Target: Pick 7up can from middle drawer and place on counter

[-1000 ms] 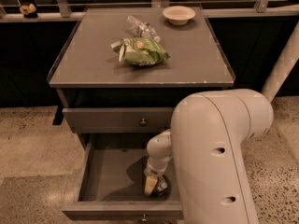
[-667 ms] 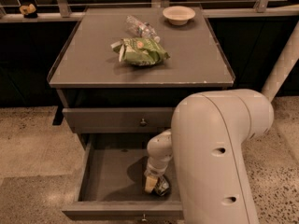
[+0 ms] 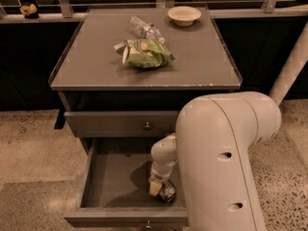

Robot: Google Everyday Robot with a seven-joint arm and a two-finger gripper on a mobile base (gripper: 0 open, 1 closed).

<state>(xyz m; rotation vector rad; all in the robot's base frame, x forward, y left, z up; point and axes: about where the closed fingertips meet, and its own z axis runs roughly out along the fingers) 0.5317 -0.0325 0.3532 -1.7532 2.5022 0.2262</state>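
The middle drawer (image 3: 113,186) is pulled open below the shut top drawer front. My gripper (image 3: 158,186) reaches down into it near the middle of its front, hanging from the big white arm (image 3: 221,162) that covers the drawer's right side. The 7up can (image 3: 167,191) lies on the drawer floor right at the gripper's tip, only partly showing as a silver-and-dark shape. The counter (image 3: 96,71) is the grey cabinet top above.
On the counter lie a green chip bag (image 3: 144,53), a clear plastic bottle (image 3: 144,29) and a pale bowl (image 3: 184,15) at the back. The top drawer front (image 3: 120,123) has a small knob. A white pipe (image 3: 291,66) stands at the right.
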